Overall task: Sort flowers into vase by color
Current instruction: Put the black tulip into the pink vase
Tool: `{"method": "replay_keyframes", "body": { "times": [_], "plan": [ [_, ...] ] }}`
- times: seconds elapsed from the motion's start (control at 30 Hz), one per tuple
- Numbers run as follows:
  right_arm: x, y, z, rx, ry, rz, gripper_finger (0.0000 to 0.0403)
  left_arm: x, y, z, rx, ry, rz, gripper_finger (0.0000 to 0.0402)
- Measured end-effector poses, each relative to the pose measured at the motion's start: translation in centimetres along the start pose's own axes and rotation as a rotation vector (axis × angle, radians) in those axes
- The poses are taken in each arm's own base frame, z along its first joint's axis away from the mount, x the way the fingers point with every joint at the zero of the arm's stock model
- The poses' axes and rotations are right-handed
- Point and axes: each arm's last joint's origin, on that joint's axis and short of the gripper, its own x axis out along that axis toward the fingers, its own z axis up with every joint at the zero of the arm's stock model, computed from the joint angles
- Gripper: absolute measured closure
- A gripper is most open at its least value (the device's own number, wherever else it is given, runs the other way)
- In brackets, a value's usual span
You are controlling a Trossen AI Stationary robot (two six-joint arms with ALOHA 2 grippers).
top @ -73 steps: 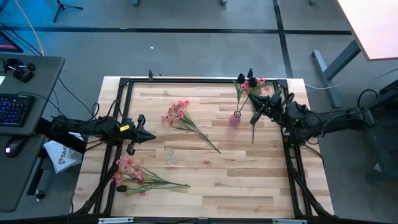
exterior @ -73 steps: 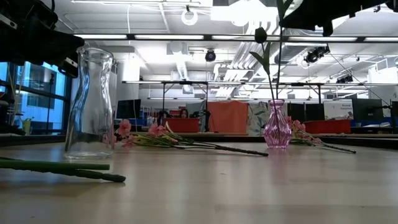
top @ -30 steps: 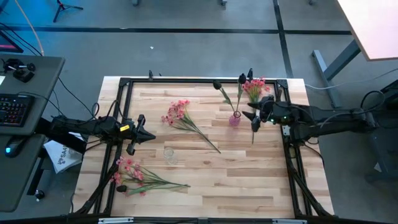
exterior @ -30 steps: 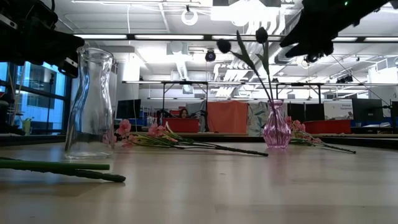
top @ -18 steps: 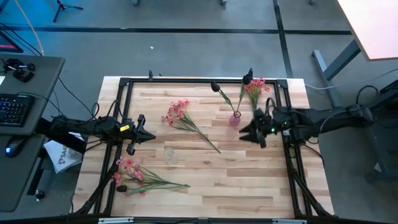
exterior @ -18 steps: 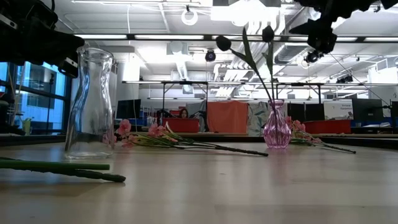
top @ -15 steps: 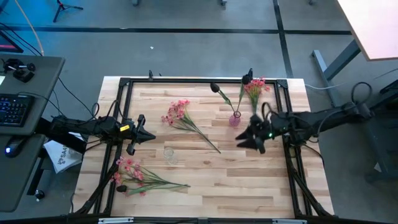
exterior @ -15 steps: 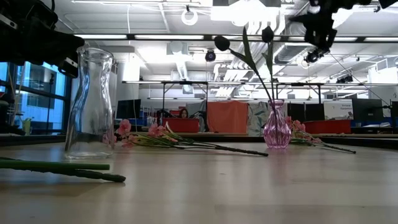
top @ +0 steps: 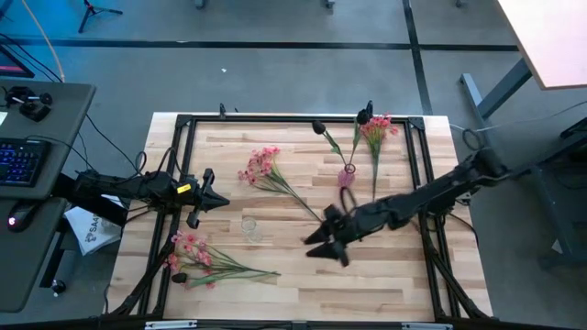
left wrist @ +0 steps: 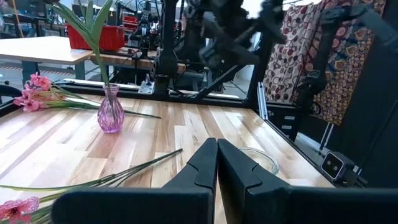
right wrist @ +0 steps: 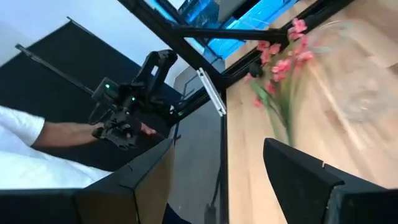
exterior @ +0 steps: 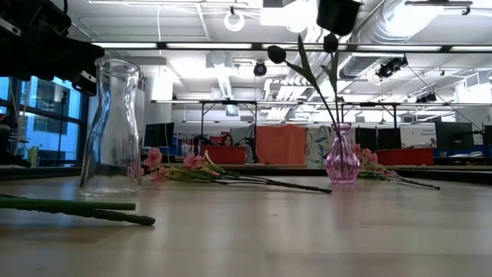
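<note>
The pink vase (top: 347, 174) stands at the far right of the table and holds two dark flowers (top: 318, 127), whose buds (exterior: 276, 54) lean apart above its neck. Pink flower bunches lie flat on the wood: one at the far middle (top: 261, 165), one at the far right (top: 376, 128), one at the near left (top: 193, 257). My right gripper (top: 321, 246) hovers open over the table's middle, near the far-middle bunch's stem end (top: 321, 222), with nothing between its fingers (right wrist: 155, 171). My left gripper (top: 206, 197) waits shut at the left edge.
A clear glass vase (top: 249, 226) stands left of the middle, between the two grippers; it looms near in the low view (exterior: 113, 127). A black frame (top: 183, 124) runs around the table. A person's arm (right wrist: 56, 134) shows in the room beyond the near edge.
My right gripper has swung from beside the pink vase toward the table's left and near edges, ending over the middle, now open. The two dark flowers have stayed in the vase.
</note>
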Motion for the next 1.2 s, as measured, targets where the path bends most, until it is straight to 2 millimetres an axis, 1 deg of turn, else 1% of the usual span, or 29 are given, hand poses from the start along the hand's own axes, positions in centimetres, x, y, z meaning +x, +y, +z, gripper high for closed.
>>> {"method": "replay_keyframes", "body": {
  "times": [0.1, 0.17, 0.23, 0.37, 0.4, 0.47, 0.57, 0.63, 0.73, 0.8, 0.9, 1.0, 1.07, 1.2],
  "plan": [
    [2.7, 0.8, 0.7, -0.002, -0.005, 0.012, 0.0161, 0.0, 0.0, 0.0, 0.008, -0.002, 0.0, 0.0401],
    [4.3, 1.4, 1.2, -0.004, -0.008, 0.024, 0.0161, 0.0, 0.0, 0.4, 0.008, -0.046, 0.002, 0.0401],
    [5.7, 1.8, 1.7, -0.001, 0.001, 0.041, 0.0161, -0.1, -0.1, 1.6, -0.057, -0.171, 0.004, 0.0401],
    [7.3, 3.0, 2.6, -0.008, 0.035, 0.059, 0.0161, -1.2, -0.4, 4.9, -0.315, -0.519, -0.092, 0.0401],
    [7.4, 3.3, 2.8, -0.02, 0.043, 0.052, 0.0161, -1.4, -0.5, 5.6, -0.363, -0.568, -0.125, 0.0401],
    [7.5, 3.6, 3.3, -0.057, 0.066, 0.025, 0.0161, -1.3, -1.0, 6.8, -0.405, -0.547, -0.198, 0.0401],
    [7.0, 3.7, 4.8, -0.133, 0.09, -0.024, 0.0161, 0.2, -1.9, 9.1, -0.408, -0.405, -0.214, 0.0401],
    [6.3, 3.9, 6.4, -0.171, 0.093, -0.059, 0.0161, 2.0, -2.8, 10.6, -0.351, -0.271, -0.207, 0.0401],
    [4.7, 4.4, 8.9, -0.214, 0.121, -0.108, 0.0161, 5.2, -4.6, 12.2, -0.278, 0.013, -0.239, 0.0401],
    [3.6, 4.8, 10.0, -0.229, 0.165, -0.156, 0.0161, 6.9, -6.3, 12.6, -0.247, 0.248, -0.291, 0.0401],
    [2.1, 5.3, 10.7, -0.262, 0.246, -0.217, 0.0161, 8.2, -9.8, 12.1, -0.169, 0.584, -0.341, 0.0401],
    [1.0, 5.9, 11.0, -0.278, 0.316, -0.258, 0.0161, 8.3, -13.5, 10.7, -0.054, 0.819, -0.342, 0.0401],
    [0.4, 6.2, 10.8, -0.277, 0.377, -0.291, 0.0161, 8.1, -15.7, 8.9, -0.03, 0.932, -0.316, 0.0401],
    [-0.3, 5.9, 9.9, -0.268, 0.48, -0.354, 0.0161, 8.6, -19.3, 4.9, -0.133, 1.046, -0.241, 0.0396]
  ]
}}
